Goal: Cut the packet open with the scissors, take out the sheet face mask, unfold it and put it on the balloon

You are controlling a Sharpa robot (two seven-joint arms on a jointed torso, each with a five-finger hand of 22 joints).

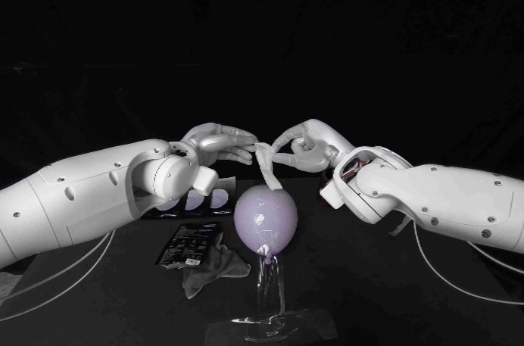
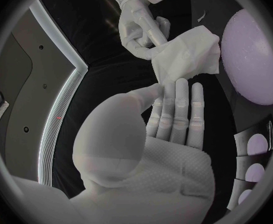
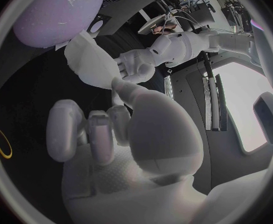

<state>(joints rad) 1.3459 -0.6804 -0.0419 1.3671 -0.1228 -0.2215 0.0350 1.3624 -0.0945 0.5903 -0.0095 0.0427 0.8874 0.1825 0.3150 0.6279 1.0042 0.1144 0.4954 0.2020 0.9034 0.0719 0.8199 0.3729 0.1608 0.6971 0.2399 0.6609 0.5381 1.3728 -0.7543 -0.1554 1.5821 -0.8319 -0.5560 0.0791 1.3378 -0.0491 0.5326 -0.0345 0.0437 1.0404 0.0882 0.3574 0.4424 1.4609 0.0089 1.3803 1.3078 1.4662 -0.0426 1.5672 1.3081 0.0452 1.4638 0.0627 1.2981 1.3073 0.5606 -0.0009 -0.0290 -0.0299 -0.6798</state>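
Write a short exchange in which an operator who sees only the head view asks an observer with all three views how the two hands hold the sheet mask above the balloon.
Operator: In my view the sheet mask looks like a narrow strip between the left hand and the right hand. Is it really that thin?
Observer: No. The left wrist view shows it as a broad, wrinkled sheet, not spread flat.
Operator: How does the left hand grip it?
Observer: The left wrist view shows its fingers straight and side by side, with the thumb opening from them at the sheet's edge.
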